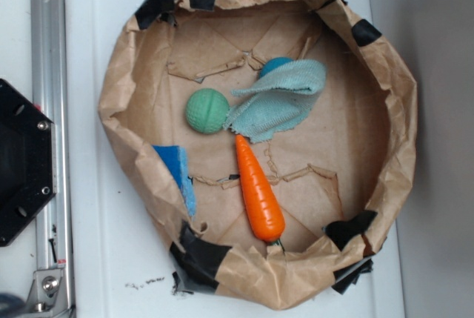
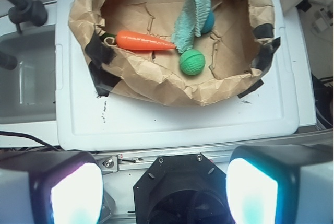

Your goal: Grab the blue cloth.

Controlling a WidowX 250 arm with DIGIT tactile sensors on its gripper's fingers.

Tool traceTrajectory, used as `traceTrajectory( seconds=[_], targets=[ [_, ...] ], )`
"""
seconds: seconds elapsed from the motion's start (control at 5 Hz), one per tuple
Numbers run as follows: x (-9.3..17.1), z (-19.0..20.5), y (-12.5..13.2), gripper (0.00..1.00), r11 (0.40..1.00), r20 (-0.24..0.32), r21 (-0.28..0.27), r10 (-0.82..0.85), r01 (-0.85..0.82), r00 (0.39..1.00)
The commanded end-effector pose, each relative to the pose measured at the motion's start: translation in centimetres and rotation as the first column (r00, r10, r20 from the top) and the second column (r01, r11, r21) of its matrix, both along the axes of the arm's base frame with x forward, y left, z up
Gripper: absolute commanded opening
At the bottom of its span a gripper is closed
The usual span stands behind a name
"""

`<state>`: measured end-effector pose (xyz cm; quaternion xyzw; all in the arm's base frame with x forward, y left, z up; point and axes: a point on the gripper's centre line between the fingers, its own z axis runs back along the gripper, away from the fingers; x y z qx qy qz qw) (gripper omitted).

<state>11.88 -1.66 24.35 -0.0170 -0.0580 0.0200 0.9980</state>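
The blue cloth (image 1: 280,101), a pale blue-green woven rag, lies crumpled in the brown paper basin (image 1: 126,88), draped partly over a teal ball (image 1: 275,64). In the wrist view the blue cloth (image 2: 192,16) shows far ahead inside the paper basin (image 2: 156,83). My gripper (image 2: 164,192) is open, its two fingers (image 2: 73,192) wide apart at the bottom of the wrist view, well back from the basin and above the robot's black base (image 2: 177,192). Nothing is between them. The gripper does not show in the exterior view.
A green ribbed ball (image 1: 207,110) touches the cloth's left edge. An orange carrot (image 1: 259,188) lies just below the cloth. A bright blue flat piece (image 1: 176,166) leans on the basin's left wall. The basin sits on a white surface (image 2: 172,117), with a metal rail (image 1: 46,51) at left.
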Motion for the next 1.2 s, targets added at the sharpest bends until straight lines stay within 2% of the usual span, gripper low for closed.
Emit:
traceTrajectory(
  seconds=[0.0, 0.2, 0.4, 0.6, 0.8, 1.0],
  targets=[
    [0.0, 0.0, 0.0, 1.0, 1.0, 0.0, 0.0, 0.0, 0.0, 1.0],
    [4.9, -5.0, 0.8, 1.0, 0.983, -0.034, 0.131, -0.128, 0.132, 0.991],
    [9.5, -8.6, 1.4, 1.0, 0.997, 0.082, 0.059, -0.064, 0.059, 0.995],
    [14.1, -10.8, 2.2, 1.0, 0.999, 0.105, 0.014, -0.038, 0.037, 0.994],
    [15.6, -13.5, 2.7, 1.0, 0.993, 0.068, 0.098, -0.076, 0.069, 0.995],
    [15.9, -14.4, 5.1, 1.0, 0.992, 0.036, 0.118, -0.057, 0.052, 0.998]
  ],
)
